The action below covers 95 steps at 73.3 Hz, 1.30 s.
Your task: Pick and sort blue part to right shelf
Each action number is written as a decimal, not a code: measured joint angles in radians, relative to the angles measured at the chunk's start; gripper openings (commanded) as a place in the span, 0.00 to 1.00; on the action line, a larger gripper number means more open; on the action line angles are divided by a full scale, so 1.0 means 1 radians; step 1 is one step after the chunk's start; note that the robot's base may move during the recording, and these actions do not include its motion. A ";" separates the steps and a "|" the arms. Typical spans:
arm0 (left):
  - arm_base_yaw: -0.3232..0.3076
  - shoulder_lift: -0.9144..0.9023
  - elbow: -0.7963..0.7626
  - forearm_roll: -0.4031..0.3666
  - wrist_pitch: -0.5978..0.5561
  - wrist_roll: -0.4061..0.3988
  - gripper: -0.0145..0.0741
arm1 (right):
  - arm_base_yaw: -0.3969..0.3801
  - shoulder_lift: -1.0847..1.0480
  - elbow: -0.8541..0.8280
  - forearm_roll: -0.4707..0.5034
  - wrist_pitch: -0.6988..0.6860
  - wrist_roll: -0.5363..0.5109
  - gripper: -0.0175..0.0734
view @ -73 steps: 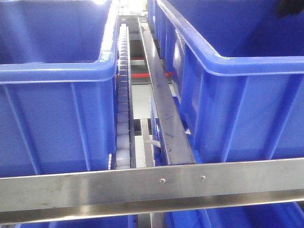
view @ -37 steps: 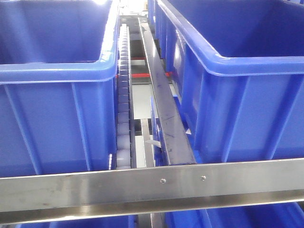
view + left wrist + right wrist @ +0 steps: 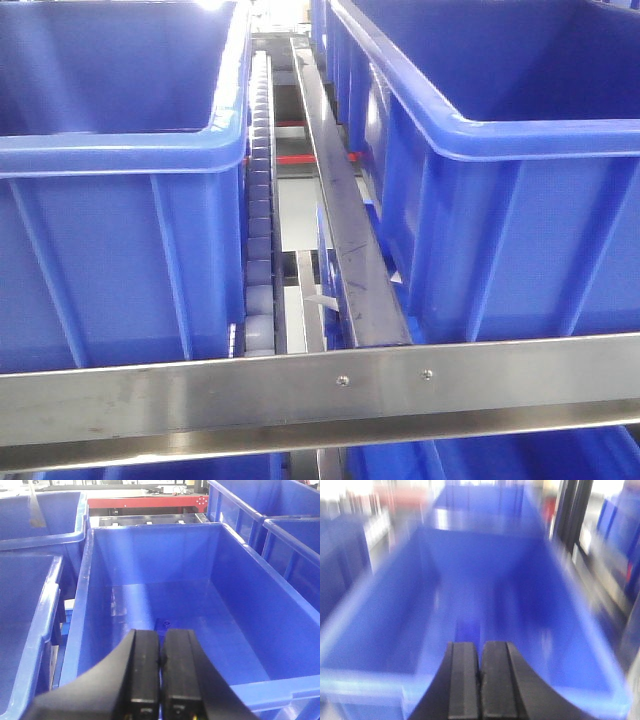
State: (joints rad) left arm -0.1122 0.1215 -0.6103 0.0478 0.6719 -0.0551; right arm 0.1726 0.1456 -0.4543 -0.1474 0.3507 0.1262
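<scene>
Both claws, the left gripper (image 3: pixel 160 672) and right gripper (image 3: pixel 480 680), are clenched tight with nothing inside, above a blue bin (image 3: pixel 250 605).

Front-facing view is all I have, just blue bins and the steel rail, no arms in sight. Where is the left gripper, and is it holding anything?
Observer: The left gripper hangs over the inside of a blue bin, its fingers pressed together with nothing between them.
Operator: Anything in that bin?
Observer: One small blue part lies on its floor, just beyond the fingertips in the wrist picture.
Operator: And the right gripper?
Observer: The right gripper is shut too, over a second blue bin. That view is too blurred to tell what the bin holds.
</scene>
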 measured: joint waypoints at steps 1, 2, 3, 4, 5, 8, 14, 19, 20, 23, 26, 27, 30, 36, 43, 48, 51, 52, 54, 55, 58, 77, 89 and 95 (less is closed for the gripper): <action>0.000 0.000 0.000 0.000 0.000 0.000 0.30 | 0.000 0.000 0.000 0.000 -0.004 0.000 0.26; 0.000 0.000 0.000 0.000 0.000 0.000 0.30 | 0.000 0.000 0.000 0.000 -0.008 0.000 0.26; 0.000 0.000 0.000 0.000 0.000 0.000 0.30 | 0.000 -0.002 0.000 0.000 -0.011 0.000 0.26; 0.000 0.000 0.000 0.000 0.000 0.000 0.30 | 0.000 -0.002 0.000 0.000 -0.012 0.000 0.26; 0.000 0.000 0.000 0.000 0.000 0.000 0.30 | 0.000 -0.002 0.000 0.000 -0.013 0.000 0.26; 0.000 0.000 0.000 0.000 0.000 0.000 0.30 | 0.000 -0.002 0.000 0.000 -0.017 0.000 0.26; 0.000 0.000 0.000 0.000 0.000 0.000 0.30 | 0.000 -0.002 0.000 0.000 -0.018 0.000 0.26; 0.000 0.000 0.000 0.000 0.000 0.000 0.30 | 0.000 -0.002 0.000 0.000 -0.018 0.000 0.26; 0.000 0.000 0.000 0.000 0.000 0.000 0.30 | 0.000 -0.002 0.000 0.000 -0.018 0.000 0.26; 0.000 0.000 0.000 0.000 0.000 0.000 0.30 | 0.000 -0.002 0.000 0.000 -0.019 0.000 0.26; 0.000 0.000 0.000 0.000 0.000 0.000 0.30 | 0.000 -0.002 0.000 0.000 -0.019 0.000 0.26; 0.000 0.000 0.000 0.000 0.000 0.000 0.30 | 0.000 -0.002 0.000 0.000 -0.019 0.000 0.26; 0.000 0.000 0.002 0.000 0.000 0.000 0.30 | 0.000 -0.002 0.000 0.000 -0.019 0.000 0.26; 0.003 -0.002 0.018 0.005 -0.002 0.000 0.30 | 0.000 -0.002 0.000 0.000 -0.019 0.000 0.26; 0.042 -0.020 0.064 0.015 -0.055 0.000 0.30 | 0.000 -0.002 0.000 0.000 -0.019 0.000 0.26; 0.083 -0.054 0.120 0.015 -0.137 0.000 0.30 | 0.000 -0.002 0.000 0.000 -0.019 0.000 0.26; 0.114 -0.078 0.171 0.015 -0.188 0.000 0.30 | 0.000 -0.002 0.000 0.000 -0.019 0.000 0.26; 0.122 -0.087 0.188 0.015 -0.205 0.000 0.30 | 0.000 -0.002 0.000 0.000 -0.019 0.000 0.26; 0.138 -0.104 0.213 0.015 -0.238 0.000 0.30 | 0.000 -0.002 0.000 0.000 -0.019 0.000 0.26; 0.145 -0.111 0.240 0.015 -0.255 0.000 0.30 | 0.000 -0.002 0.000 0.000 -0.019 0.000 0.26; 0.164 -0.128 0.296 0.015 -0.310 0.000 0.30 | 0.000 -0.002 0.000 0.000 -0.019 0.000 0.26; 0.183 -0.128 0.618 0.000 -0.622 0.000 0.30 | 0.000 -0.002 0.000 -0.002 -0.020 0.000 0.26; 0.183 -0.128 0.616 0.000 -0.644 0.000 0.30 | 0.000 -0.002 0.000 -0.002 -0.020 0.000 0.26; 0.183 -0.128 0.616 0.000 -0.644 0.000 0.30 | 0.000 -0.002 0.000 -0.002 -0.020 0.000 0.26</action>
State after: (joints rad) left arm 0.0713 -0.0065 0.0061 0.0481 0.0275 -0.0551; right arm 0.1726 0.1434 -0.4543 -0.1491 0.3307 0.1262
